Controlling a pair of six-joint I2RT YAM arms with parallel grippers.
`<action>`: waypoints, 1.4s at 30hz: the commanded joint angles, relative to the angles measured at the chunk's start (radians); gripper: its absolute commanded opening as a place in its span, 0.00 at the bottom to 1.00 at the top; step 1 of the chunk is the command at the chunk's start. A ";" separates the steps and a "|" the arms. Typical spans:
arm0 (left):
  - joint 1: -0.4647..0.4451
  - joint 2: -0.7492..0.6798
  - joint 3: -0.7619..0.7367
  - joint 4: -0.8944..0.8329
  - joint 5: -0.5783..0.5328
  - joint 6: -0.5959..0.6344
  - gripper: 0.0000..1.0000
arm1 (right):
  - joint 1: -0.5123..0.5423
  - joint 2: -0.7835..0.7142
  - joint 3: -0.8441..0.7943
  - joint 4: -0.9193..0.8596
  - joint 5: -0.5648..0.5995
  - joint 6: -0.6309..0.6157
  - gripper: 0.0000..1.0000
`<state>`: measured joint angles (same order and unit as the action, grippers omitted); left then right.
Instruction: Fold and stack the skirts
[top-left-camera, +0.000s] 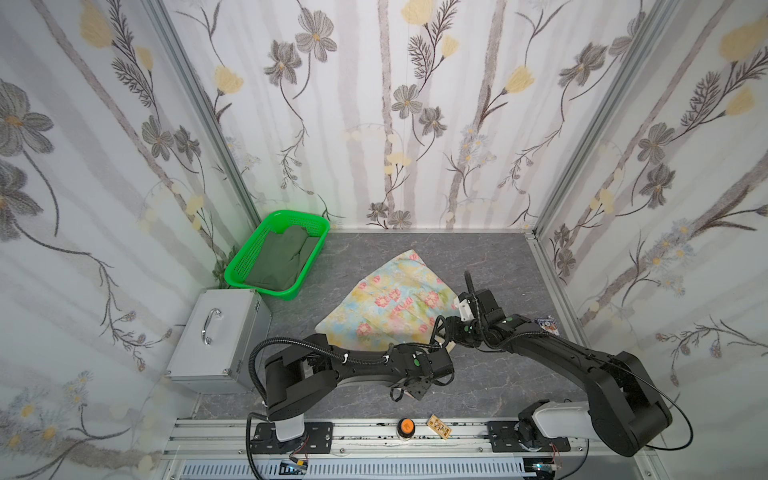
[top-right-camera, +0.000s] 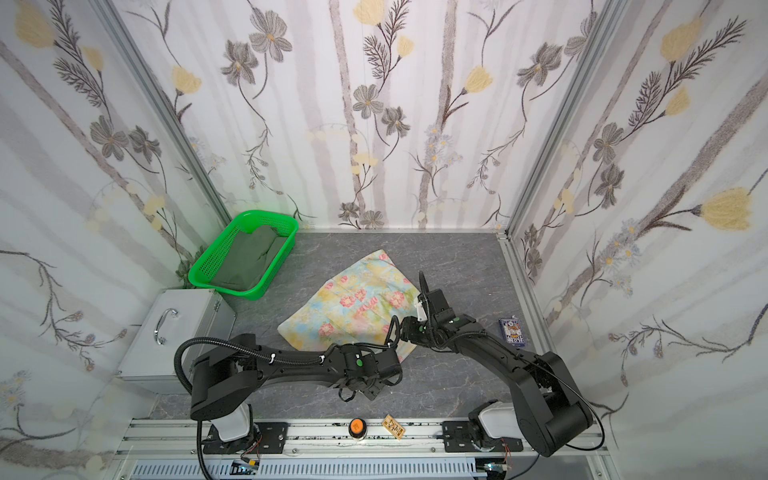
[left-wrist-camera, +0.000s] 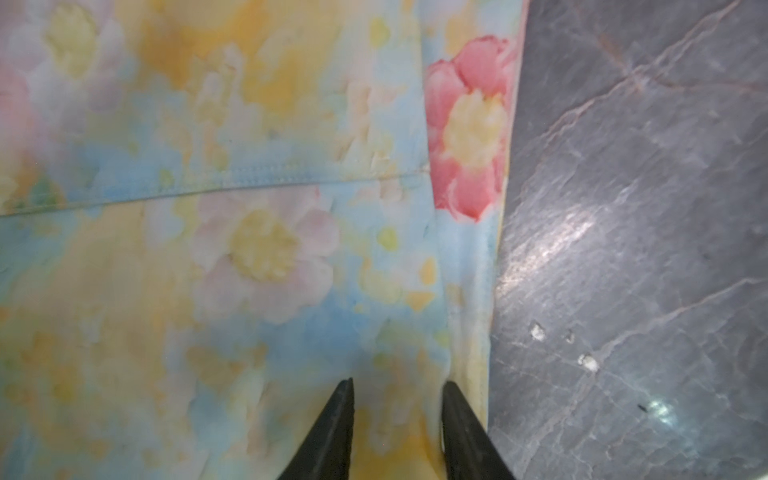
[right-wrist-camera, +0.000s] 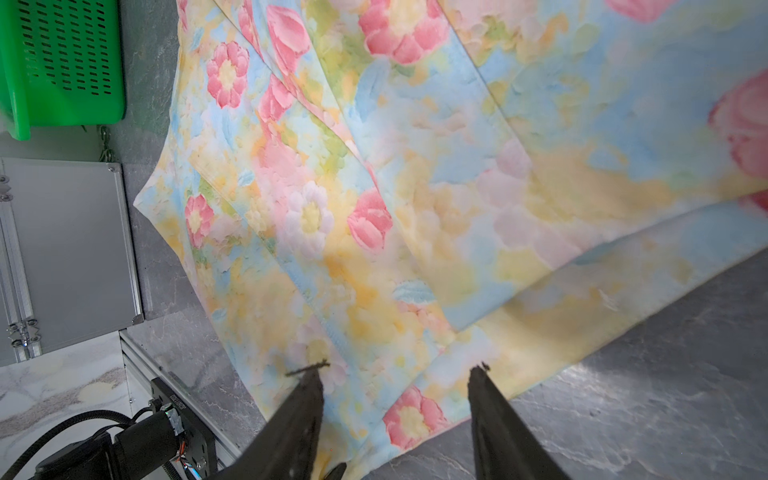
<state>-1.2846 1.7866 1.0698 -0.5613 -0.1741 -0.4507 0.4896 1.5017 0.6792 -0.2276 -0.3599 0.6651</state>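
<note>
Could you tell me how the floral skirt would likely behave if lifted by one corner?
The floral skirt will probably drape limply: it lies flat in thin, creased layers. It looks light, so a push would likely bunch it, not slide it.

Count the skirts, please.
2: a pastel floral cloth skirt spread on the grey table; a dark olive cloth skirt inside the green plastic mesh basket. Others might hide beneath.

Black left arm (top-left-camera: 365, 368) and right arm (top-left-camera: 557, 351), white base links (top-left-camera: 289, 430), green dots (top-left-camera: 415, 362), ribbed black conduit (top-left-camera: 254, 353), white zip ties (top-left-camera: 345, 358)
</note>
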 joint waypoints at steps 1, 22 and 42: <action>-0.002 0.009 -0.004 -0.018 -0.025 -0.001 0.25 | 0.000 0.007 0.008 0.030 -0.006 0.008 0.57; -0.004 -0.148 -0.012 -0.031 0.000 0.023 0.00 | -0.006 0.157 0.061 0.109 0.041 0.027 0.48; -0.003 -0.260 -0.046 -0.039 -0.005 0.080 0.00 | -0.076 0.222 0.155 0.092 0.071 -0.030 0.01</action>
<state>-1.2877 1.5341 1.0336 -0.5938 -0.1856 -0.3946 0.4168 1.7393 0.8219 -0.1471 -0.2974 0.6437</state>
